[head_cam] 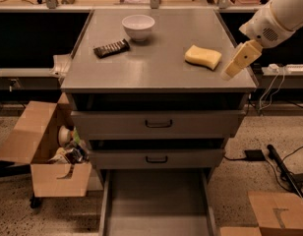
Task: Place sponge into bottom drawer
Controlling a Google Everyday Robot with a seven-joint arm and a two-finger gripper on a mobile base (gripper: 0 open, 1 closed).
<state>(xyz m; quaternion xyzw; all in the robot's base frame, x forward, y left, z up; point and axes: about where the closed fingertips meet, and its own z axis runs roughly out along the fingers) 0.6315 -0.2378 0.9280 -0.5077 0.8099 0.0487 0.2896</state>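
Note:
The pale-yellow sponge (203, 56) lies on the right part of the grey cabinet top (156, 68). My gripper (229, 73) hangs at an angle from the white arm at the upper right. It is just right of the sponge, near the top's right front corner, and apart from the sponge. The bottom drawer (156, 205) is pulled out at floor level below the two shut drawers with dark handles; its flat grey floor holds nothing.
A white bowl (138, 26) and a dark wrapped bar (111, 48) sit on the back left of the top. An open cardboard box (48, 151) with clutter stands left of the cabinet. Another box (279, 213) and cables (282, 163) lie on the floor at the right.

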